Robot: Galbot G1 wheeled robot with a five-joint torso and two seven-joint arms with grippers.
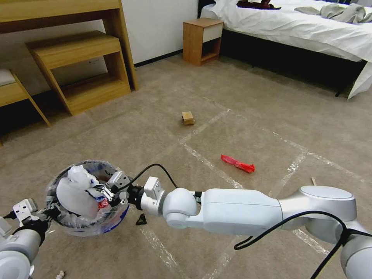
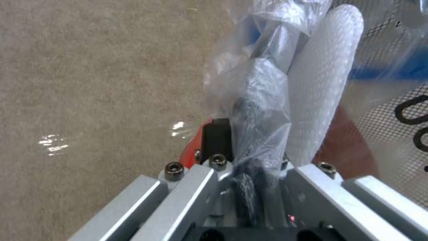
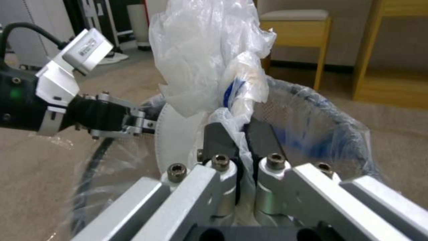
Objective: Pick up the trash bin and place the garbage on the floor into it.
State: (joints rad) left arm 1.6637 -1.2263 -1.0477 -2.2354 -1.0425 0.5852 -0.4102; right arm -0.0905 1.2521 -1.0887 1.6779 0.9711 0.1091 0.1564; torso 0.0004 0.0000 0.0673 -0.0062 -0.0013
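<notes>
Beige carpet floor (image 1: pixel 155 128), crossed by shiny tape strips, runs from one wooden shelf unit (image 1: pixel 81 69) on the left past one nightstand (image 1: pixel 202 40) to one bed (image 1: pixel 302 31) on the right. At lower left, the left claw (image 1: pixel 52 211) is pressed together on the near rim of the one trash bin (image 1: pixel 112 224), pinching rim and clear plastic liner; the left wrist view shows its fingers (image 2: pixel 217 137) clamped on the bag-covered edge. The bin is at lower left, lifted clear of the carpet, and holds one white slipper (image 1: pixel 75 193) and a red scrap (image 1: pixel 102 203). The right claw (image 1: pixel 110 192) reaches over the bin's opening, its fingers (image 3: pixel 263 140) pinching a wad of white plastic film (image 3: pixel 200 57). Five pieces of garbage lie on the floor: one small pale scrap at the bottom left, one black scrap (image 1: pixel 141 220) just beside the bin, one tan box (image 1: pixel 188 117), one red wrapper (image 1: pixel 237 163), and one thin stick (image 1: pixel 313 181) farthest right.
</notes>
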